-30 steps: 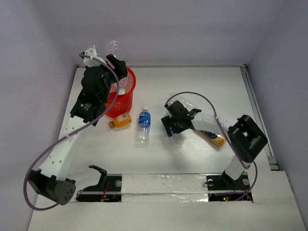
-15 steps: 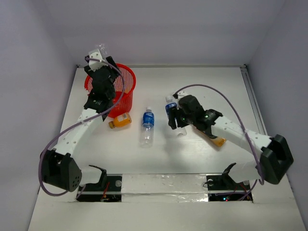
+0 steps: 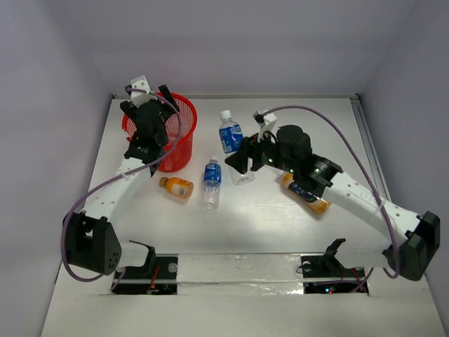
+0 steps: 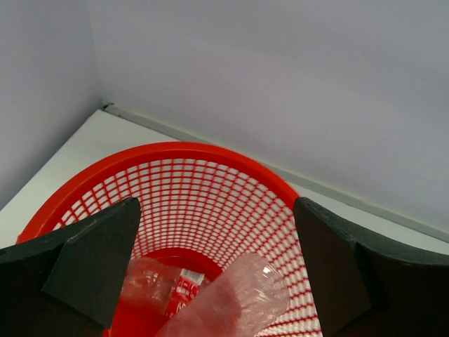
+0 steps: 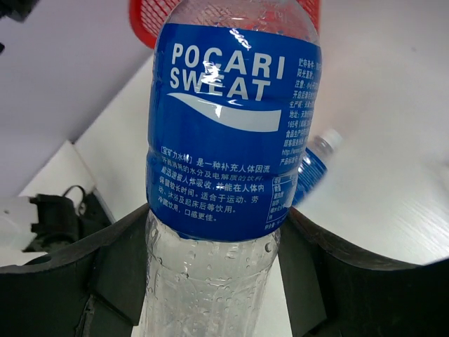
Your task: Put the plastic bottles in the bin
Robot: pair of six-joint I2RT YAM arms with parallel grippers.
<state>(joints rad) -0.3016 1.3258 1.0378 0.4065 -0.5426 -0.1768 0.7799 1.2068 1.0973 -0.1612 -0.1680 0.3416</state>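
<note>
Over the bin point(image 3: 177, 149), the left claw point(image 3: 147, 105) is spread wide and empty, while a blue-labelled bottle point(image 3: 230, 137) is clamped in the right claw point(image 3: 244, 160) near mid-tabletop point(image 3: 280, 232) and must next be carried over to that bin.

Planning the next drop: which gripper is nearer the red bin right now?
Left. The left gripper hangs open right above the bin. The right gripper grips a blue-labelled bottle well off to the bin's right, over the middle of the table.
</note>
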